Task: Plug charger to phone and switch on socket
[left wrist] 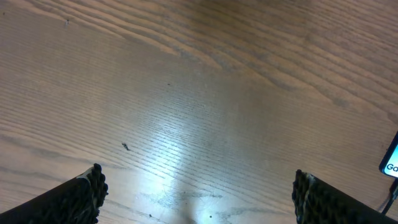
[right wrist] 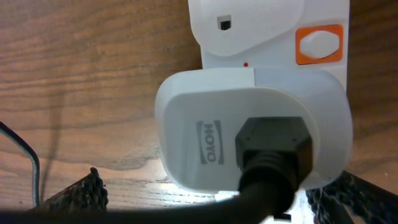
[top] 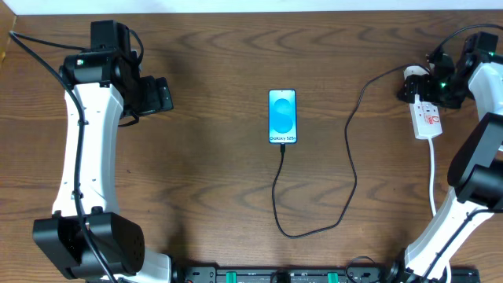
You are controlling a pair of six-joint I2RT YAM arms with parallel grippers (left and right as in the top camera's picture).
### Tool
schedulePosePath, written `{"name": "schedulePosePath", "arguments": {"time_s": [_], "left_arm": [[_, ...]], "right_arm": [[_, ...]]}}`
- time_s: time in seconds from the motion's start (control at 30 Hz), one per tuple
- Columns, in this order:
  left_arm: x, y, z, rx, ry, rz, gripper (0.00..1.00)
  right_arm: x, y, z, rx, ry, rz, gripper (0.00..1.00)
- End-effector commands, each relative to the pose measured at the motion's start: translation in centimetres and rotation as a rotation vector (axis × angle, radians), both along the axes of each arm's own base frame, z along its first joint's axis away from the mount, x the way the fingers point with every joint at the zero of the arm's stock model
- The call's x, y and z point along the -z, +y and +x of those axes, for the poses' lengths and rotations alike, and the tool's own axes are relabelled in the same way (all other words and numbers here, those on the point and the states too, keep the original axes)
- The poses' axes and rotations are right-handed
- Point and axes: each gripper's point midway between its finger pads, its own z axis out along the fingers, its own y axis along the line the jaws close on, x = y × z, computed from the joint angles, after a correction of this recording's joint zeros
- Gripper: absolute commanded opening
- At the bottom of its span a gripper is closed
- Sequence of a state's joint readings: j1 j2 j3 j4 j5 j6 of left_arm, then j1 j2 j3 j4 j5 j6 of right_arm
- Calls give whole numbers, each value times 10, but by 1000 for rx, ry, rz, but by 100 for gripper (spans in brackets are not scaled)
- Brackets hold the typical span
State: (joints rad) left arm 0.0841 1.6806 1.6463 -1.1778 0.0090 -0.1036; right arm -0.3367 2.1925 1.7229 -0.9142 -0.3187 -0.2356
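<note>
We see the phone point(top: 283, 116) lying flat in the middle of the worktop point(top: 196, 181), its blue screen lit. The charger point(right wrist: 199, 124) sits pushed into the end of the socket point(top: 427, 119) on the right. Its black cable point(right wrist: 267, 183) loops over the wood to the bottom edge of the phone. From above the tip looks plugged in, but it is too small to be sure. So we think the step in hand is turning the socket on. The right claw point(right wrist: 214, 199) hangs over the charger with its jaws wide, one finger on each side, holding nothing. The orange switch point(right wrist: 318, 43) is just beside the charger. Next, we think one fingertip must move over that switch and push down gently, without knocking the charger. The left claw point(left wrist: 198, 190) is wide too, empty, over bare wood well apart from the phone.
</note>
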Motion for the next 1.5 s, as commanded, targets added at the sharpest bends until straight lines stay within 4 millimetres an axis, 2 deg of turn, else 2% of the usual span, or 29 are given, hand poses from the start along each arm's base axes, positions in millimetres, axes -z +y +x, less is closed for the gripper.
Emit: {"name": "schedulePosePath", "arguments": {"time_s": [0.0, 0.4, 0.47, 0.6, 0.7, 0.8, 0.87, 0.97, 1.0, 1.23, 1.37, 1.47], "left_arm": [[-3, 0, -1, 2, -7, 3, 97], [-3, 0, -1, 2, -7, 3, 97], [-3, 0, -1, 2, -7, 3, 97], [-3, 0, -1, 2, -7, 3, 97], [-3, 0, -1, 2, -7, 3, 97], [-3, 0, -1, 2, -7, 3, 97], [-3, 0, -1, 2, -7, 3, 97], [-3, 0, -1, 2, -7, 3, 97], [-3, 0, -1, 2, -7, 3, 97], [-3, 0, -1, 2, -7, 3, 97], [-3, 0, -1, 2, -7, 3, 97], [-3, 0, -1, 2, -7, 3, 97]], "right_arm": [[18, 42, -10, -47, 39, 180, 99], [17, 41, -7, -46, 23, 183, 99], [20, 33, -7, -24, 35, 145, 99], [21, -2, -14, 99, 101, 6, 99], [10, -32, -20, 184, 137, -100, 99], [-11, -56, -21, 229, 141, -180, 99], [-31, -69, -20, 250, 126, -221, 99], [-65, -78, -16, 269, 80, -252, 99], [-82, -80, -14, 274, 51, -263, 99], [-170, -70, -18, 308, -100, -287, 99], [-200, -56, -32, 296, -141, -276, 99], [-213, -54, -36, 298, -167, -284, 99]]}}
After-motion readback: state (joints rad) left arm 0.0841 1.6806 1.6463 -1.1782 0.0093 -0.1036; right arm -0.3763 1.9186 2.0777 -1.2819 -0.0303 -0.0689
